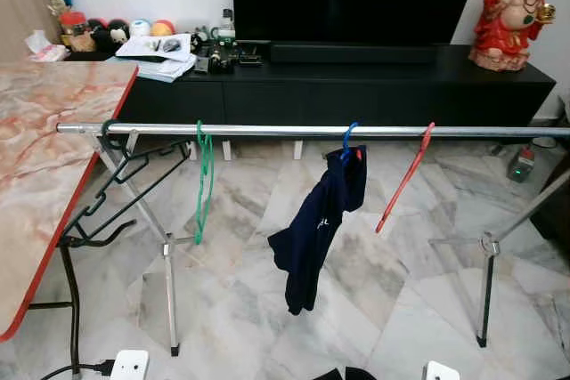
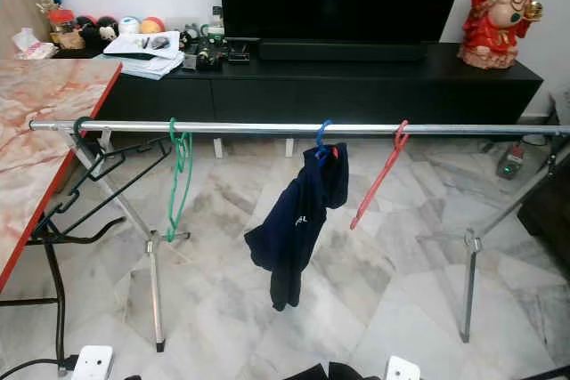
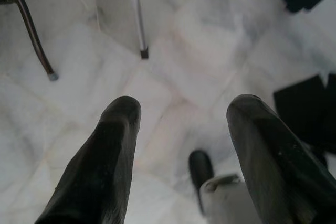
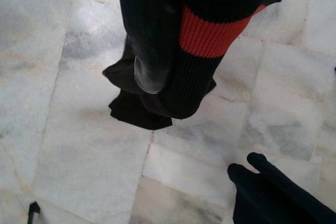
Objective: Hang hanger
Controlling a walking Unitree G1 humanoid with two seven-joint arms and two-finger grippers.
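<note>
Two long, glossy black, round-tipped fingers (image 3: 113, 145) on the left gripper (image 3: 181, 114), smooth and tapered

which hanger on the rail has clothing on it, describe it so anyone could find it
Find the silver rail running in front of the black TV cabinet. Near its middle hangs the blue hanger, between a bare green hanger and a bare red hanger. It alone carries a dark navy garment.

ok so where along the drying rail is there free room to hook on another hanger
The widest bare stretch of the rail runs right of the red hanger. The rail is also bare between the green hanger and the blue hanger carrying the dark garment. Blue and red hang close together; the black hanger crowds the left end.
</note>
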